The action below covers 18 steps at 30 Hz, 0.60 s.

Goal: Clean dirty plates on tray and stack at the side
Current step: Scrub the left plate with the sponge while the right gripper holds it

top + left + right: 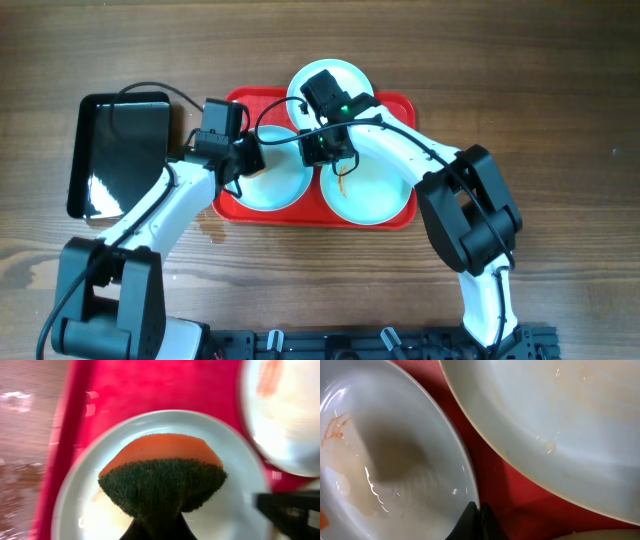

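Three pale plates lie on the red tray [400, 105]: a left plate [280, 185], a far plate [345, 78] and a right plate [375, 195] with an orange-brown smear. My left gripper [252, 158] [160, 527] is shut on an orange sponge with a dark green scouring face [162, 475], held over the left plate [235, 485]. My right gripper [322, 150] [479, 510] is shut on the inner rim of the left plate [395, 460], which has an orange smear at its edge. The right plate [560, 425] lies just beside it.
A glossy black tray [120, 150] lies on the wooden table left of the red tray. A wet patch shows on the table at the red tray's front left corner [210, 228]. My right gripper's dark finger [290, 510] shows in the left wrist view.
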Motion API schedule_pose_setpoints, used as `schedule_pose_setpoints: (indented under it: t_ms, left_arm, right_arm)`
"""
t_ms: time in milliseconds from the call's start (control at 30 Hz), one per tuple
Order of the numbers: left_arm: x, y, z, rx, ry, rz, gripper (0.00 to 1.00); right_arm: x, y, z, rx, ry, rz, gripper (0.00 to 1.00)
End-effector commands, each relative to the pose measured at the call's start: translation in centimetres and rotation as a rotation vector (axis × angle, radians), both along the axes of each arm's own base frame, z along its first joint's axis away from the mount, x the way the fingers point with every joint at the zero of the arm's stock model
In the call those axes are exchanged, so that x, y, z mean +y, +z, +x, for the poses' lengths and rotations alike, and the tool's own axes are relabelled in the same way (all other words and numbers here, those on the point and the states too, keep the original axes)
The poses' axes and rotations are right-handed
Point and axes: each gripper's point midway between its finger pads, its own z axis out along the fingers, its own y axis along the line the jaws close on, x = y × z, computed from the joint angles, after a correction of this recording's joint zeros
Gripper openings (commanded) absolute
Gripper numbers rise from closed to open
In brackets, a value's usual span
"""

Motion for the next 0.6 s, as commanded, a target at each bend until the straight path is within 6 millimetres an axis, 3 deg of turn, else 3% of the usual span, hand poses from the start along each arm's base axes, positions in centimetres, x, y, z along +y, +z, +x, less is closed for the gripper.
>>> schedule_pose_setpoints:
  t_ms: [0,233,333,400,567]
  left_arm:
    - [-2.1,-0.7,-0.5,0.044,-0.068,-0.088,0.04]
    - [-3.4,-5.7,-0.7,0.145,-0.098,-0.137,0.04]
    - [-3.3,-6.9,-0.7,0.161,-0.093,-0.128,0.04]
    - [-2.3,-7.4,-0.5,0.159,-0.068,-0.081,0.04]
    - [2.9,-7.9,-0.1,0.141,0.061,0.174,0.04]
  right_arm:
    - [0.2,-1.2,-0.9,0.044,0.024,0.006,0.04]
    - [0.3,-1.1,-1.0,0.049,0.028,0.015,0.04]
    - [0.3,-1.1,-1.0,0.049,0.028,0.015,0.04]
    - [0.3,-1.1,-1.0,0.048,0.028,0.015,0.04]
    - [0.3,-1.1,-1.0,0.049,0.028,0.015,0.04]
